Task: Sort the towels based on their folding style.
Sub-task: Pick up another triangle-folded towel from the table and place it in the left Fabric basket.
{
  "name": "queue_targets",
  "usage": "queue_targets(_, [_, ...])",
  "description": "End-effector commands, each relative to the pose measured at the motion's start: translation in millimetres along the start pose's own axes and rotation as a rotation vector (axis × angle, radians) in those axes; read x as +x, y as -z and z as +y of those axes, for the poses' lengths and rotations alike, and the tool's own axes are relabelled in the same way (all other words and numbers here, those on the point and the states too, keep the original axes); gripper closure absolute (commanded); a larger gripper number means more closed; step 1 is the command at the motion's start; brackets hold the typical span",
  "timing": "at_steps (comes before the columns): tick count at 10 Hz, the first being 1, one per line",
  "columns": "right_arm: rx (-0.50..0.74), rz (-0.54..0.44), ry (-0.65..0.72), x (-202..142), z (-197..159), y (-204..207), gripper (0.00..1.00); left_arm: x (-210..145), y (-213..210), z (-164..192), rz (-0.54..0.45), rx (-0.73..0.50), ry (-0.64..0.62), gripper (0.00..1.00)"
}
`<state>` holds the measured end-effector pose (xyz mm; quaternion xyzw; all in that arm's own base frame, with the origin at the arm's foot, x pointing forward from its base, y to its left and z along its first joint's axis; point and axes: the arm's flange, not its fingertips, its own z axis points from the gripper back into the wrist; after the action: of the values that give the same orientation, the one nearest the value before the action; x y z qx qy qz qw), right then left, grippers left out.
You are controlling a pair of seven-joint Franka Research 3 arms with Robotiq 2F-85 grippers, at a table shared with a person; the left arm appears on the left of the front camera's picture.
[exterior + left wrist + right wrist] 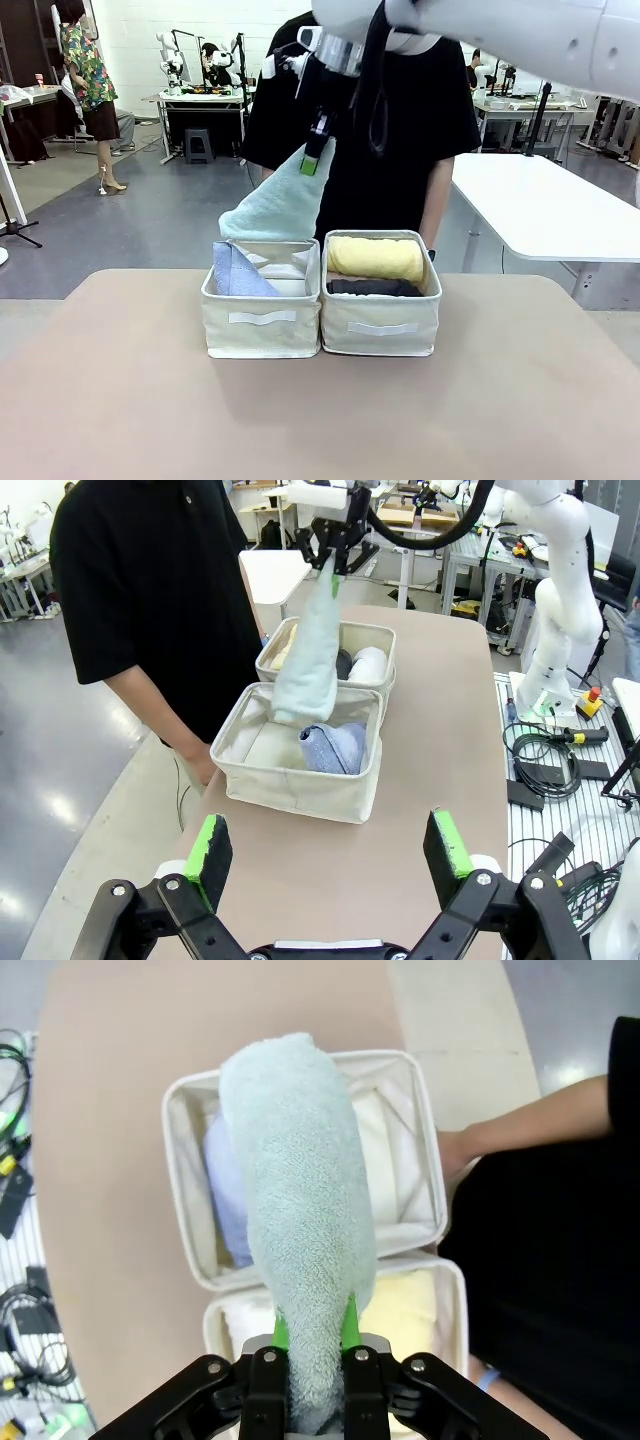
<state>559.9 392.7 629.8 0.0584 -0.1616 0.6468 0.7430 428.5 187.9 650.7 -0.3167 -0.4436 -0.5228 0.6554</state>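
My right gripper (312, 160) is shut on the top corner of the pale teal towel (275, 205), which hangs over the left beige bin (262, 325). The same teal towel (300, 1220) droops from the right gripper (310, 1345), and it shows farther off as the teal towel (308, 650). A lavender-blue folded towel (238, 272) leans inside that left bin. The right bin (381, 322) holds a yellow rolled towel (375, 257) above a dark grey roll (375, 288). A white roll (368, 664) lies in the farther bin. My left gripper (330, 852) is open above the table, holding nothing.
A person in a black shirt (400, 130) stands right behind the bins, one hand (205, 770) near the bin's edge. The tan table (320, 420) has free room in front of the bins. A white table (550, 210) stands at the back right.
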Motion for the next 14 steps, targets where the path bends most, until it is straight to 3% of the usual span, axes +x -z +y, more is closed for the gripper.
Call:
queue_targets(1, [-0.063, 0.012, 0.066, 24.9, -16.1, 8.1, 0.81, 0.9, 0.1, -2.3, -0.001, 0.012, -0.001, 0.00])
queue_targets(6, [-0.156, 0.038, 0.136, 31.1, -33.0, 33.6, 0.81, 0.9, 0.1, -2.3, -0.001, 0.012, -0.001, 0.00])
queue_targets(14, [0.113, 0.154, 0.072, 17.5, -27.1, 106.0, 0.81, 0.9, 0.1, -2.3, -0.001, 0.012, -0.001, 0.00])
